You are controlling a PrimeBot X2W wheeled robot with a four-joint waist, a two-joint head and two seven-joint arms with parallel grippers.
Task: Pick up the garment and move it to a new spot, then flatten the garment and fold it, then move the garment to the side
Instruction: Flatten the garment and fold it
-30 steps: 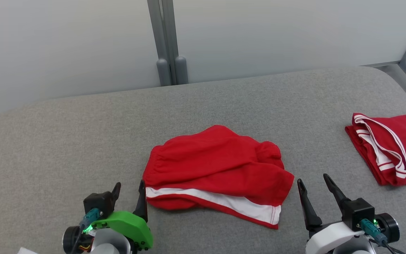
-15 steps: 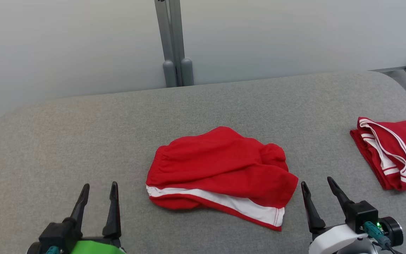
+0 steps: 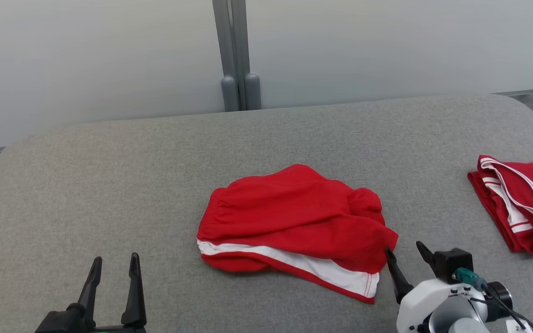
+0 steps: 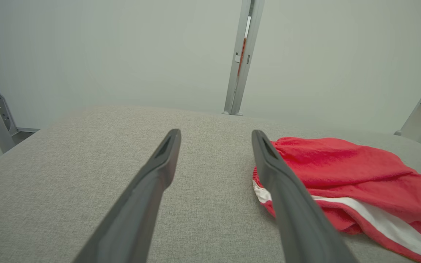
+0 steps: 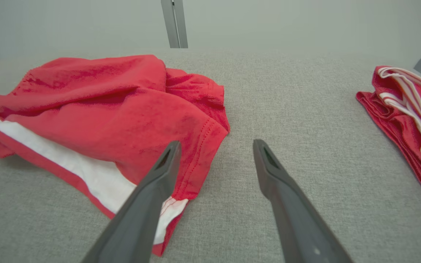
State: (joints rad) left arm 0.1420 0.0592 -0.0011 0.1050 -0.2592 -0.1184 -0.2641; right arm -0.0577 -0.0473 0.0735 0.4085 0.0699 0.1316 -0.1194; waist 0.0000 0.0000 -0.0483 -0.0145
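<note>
On the grey woven-fabric surface (image 3: 109,175), which has rounded corners and a fine, slightly rough weave, the red soft cloth garment with a white band (image 3: 294,217) lies near the middle, a little toward the robot's right. It is crumpled and not flat: thick folds cross its top, and a small bunch of cloth rises at its far right part. Its long axis goes from left to right, and the right end comes somewhat nearer to the robot. The gathered edge points to the left; the stitched hem, where the white band ends, points to the right.

At the lower left, the left gripper (image 3: 114,257) hangs well apart from the garment, its two long dark jaws apart and empty. The right gripper (image 3: 404,247) is just beside the hem corner, with its jaws also apart and empty; I cannot tell if its left finger touches the cloth.

Far to the right lies a folded red garment with white stripes and dark letters (image 3: 521,208). Behind the surface stands a grey metal post (image 3: 236,55) between pale smooth wall panels (image 3: 86,60).
</note>
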